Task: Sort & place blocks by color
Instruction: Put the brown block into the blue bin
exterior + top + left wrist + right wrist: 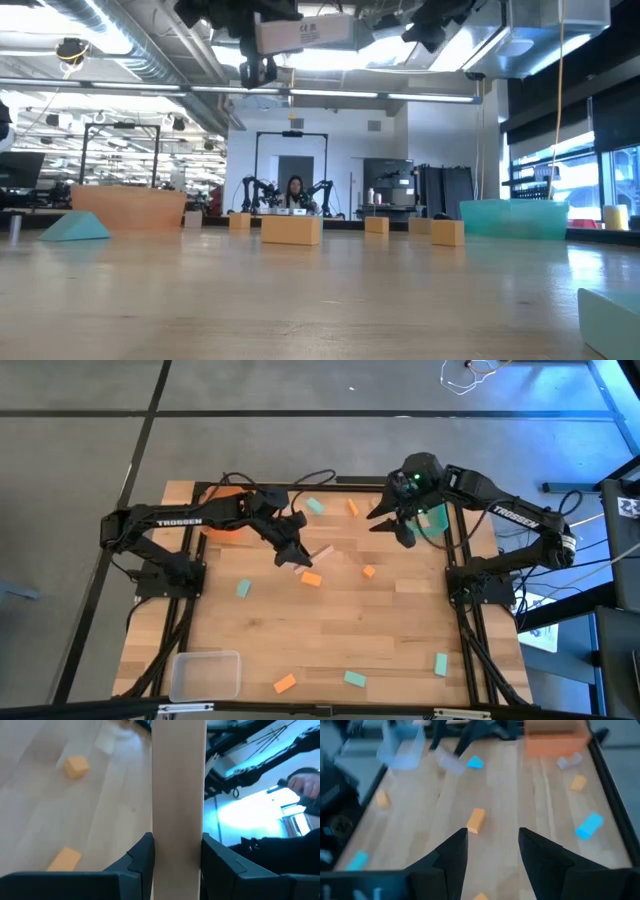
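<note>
A long pale wood block [177, 785] is held in my left gripper [177, 851], which hovers over the middle of the table [300, 556]. My right gripper [402, 530] hangs open and empty at the far right, beside the teal bin [436, 520]; in its own wrist view [492, 840] nothing lies between the fingers. Orange blocks [311, 578] [369, 571] [352, 507] and teal blocks [243, 589] [315, 506] lie flat on the table. My left gripper pinches the pale wood block by its two long sides [156, 845] between the two fingers [142, 857], which lie across it. The block is lifted clear of the table and sticks out past the fingertips [320, 552] toward the table's right.
An orange bin [222, 525] stands at the far left under my left arm. A clear bin [205, 675] sits at the near left corner. More blocks lie along the near edge: orange [285, 683], teal [354, 679] and teal [440, 664]. A person sits far beyond the table [295, 192].
</note>
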Controlling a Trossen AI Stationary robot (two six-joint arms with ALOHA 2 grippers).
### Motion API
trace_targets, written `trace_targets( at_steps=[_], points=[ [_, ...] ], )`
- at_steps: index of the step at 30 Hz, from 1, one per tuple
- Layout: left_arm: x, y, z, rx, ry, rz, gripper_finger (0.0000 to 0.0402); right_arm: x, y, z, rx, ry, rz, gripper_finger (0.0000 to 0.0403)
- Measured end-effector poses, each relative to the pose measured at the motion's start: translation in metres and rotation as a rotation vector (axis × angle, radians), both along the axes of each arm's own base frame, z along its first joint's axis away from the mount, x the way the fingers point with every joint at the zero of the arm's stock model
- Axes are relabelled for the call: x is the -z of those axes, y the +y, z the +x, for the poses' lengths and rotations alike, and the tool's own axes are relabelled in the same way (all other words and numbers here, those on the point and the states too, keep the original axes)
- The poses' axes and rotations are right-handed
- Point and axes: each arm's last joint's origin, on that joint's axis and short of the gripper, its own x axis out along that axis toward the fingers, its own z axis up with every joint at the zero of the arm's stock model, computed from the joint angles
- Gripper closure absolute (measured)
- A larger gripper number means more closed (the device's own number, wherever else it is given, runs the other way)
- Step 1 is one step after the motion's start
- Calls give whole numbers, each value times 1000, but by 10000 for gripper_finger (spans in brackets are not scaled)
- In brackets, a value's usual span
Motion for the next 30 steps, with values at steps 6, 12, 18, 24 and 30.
trace_targets(
  at_steps=[6, 12, 18, 24, 30],
  points=[
    [-3, 7, 0, -28, -35, 14, 284, 8, 9, 28, -150, -74, -127, 226],
    [-3, 8, 0, -32, -36, 14, 284, 16, 17, 53, -224, -132, -177, 226],
    [-3, 5, 1, -16, -37, 10, 284, 24, 20, 72, -249, -170, -190, 226],
    [-3, 4, 1, -15, -36, 11, 284, 28, 25, 82, -267, -201, -200, 226],
    [-1, 5, 2, -15, -29, 8, 284, 27, 32, 87, -291, -228, -206, 226]
  ],
)
